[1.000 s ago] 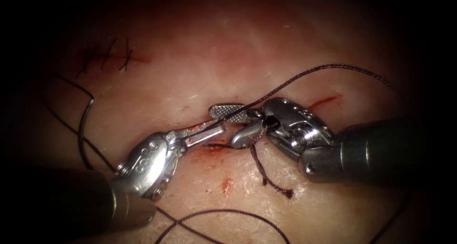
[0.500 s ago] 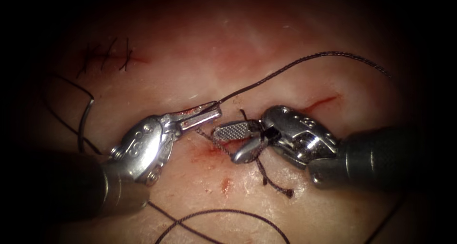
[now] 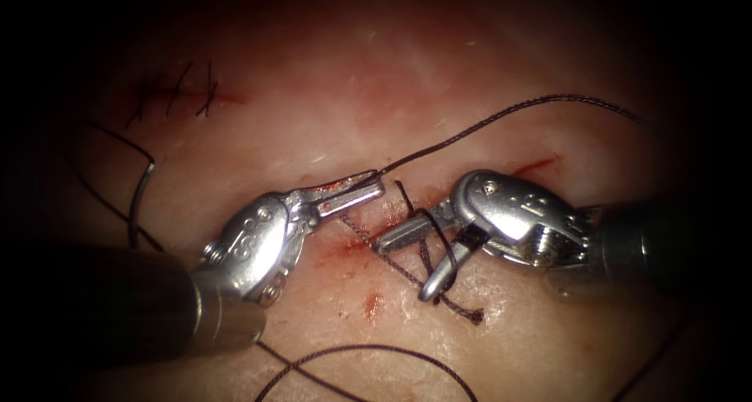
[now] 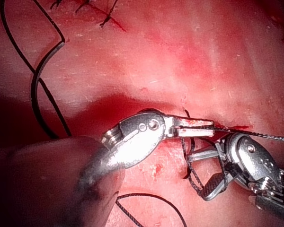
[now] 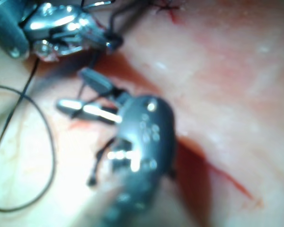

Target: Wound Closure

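We see the left tool clamped on the limp, thin thread beside the cut, the right tool gaping wide with thread looped over it, and the stiff curved needle lying free toward the tissue's left edge, best gripped mid-curve.

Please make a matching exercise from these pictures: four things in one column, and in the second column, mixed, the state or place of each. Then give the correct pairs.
1. left tool
2. right tool
3. needle
4. old stitches

a. lies free on the tissue, far left
b. jaws open, thread across them
c. upper left, cut already closed
d. jaws shut on the thread

Pairs: 1-d, 2-b, 3-a, 4-c
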You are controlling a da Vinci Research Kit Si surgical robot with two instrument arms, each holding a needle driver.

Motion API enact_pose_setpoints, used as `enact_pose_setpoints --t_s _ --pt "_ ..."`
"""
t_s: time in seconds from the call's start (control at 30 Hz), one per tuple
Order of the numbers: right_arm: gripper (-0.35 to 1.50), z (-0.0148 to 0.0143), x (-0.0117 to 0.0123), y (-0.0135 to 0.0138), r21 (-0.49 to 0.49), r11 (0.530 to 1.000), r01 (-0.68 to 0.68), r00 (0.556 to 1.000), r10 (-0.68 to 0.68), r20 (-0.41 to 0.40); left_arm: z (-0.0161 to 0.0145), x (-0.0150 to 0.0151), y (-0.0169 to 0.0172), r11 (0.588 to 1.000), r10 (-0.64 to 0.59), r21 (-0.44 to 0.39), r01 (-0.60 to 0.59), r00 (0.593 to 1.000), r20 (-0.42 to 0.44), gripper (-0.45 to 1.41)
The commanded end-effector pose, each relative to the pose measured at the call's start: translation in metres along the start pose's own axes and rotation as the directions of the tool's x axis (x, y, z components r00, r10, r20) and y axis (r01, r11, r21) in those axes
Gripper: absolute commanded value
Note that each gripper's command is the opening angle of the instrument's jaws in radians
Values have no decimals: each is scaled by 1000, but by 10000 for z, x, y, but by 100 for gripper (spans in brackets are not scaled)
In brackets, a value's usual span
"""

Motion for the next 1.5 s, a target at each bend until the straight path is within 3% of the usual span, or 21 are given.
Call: enact_pose_setpoints --t_s 0.03,0.17,0.27,0.47,0.57,0.7,0.93,1.03,1.2,1.5 --pt "73 10 -7 4 14 1000 1 1000 -1 2 0 -10 8 1000 -4 -1 4 1000 1 -45" --pt "73 22 -7 3 116 991 66 998 -68 11 8 -20 14 1000 6 -22 -6 1000 9 -45" --pt "63 23 -8 4 157 985 77 997 -81 18 7 -27 14 1000 7 -25 -6 1000 11 -45" --pt "59 12 -7 11 98 991 86 996 -89 18 -11 -36 12 1000 2 -30 -2 1000 15 -45" --pt "59 -3 -9 17 19 996 90 996 -91 22 -33 -27 10 1000 -9 -18 10 1000 19 -45" --pt "59 -6 -9 17 42 994 102 994 -103 22 -28 -29 5 1000 -9 -11 9 1000 20 -45" --pt "59 2 -8 15 214 960 179 972 -206 113 -1 -37 7 1000 -1 -15 2 1000 24 -45" --pt "59 4 -7 14 309 926 218 940 -284 188 6 -36 8 1000 -3 -20 4 1000 29 -45" --pt "59 12 -3 16 486 840 243 887 -395 239 4 -34 7 1000 -5 -27 6 999 37 -45" --pt "68 13 -3 27 627 755 192 809 -483 336 -2 -28 7 999 -11 -33 12 999 37 -45"
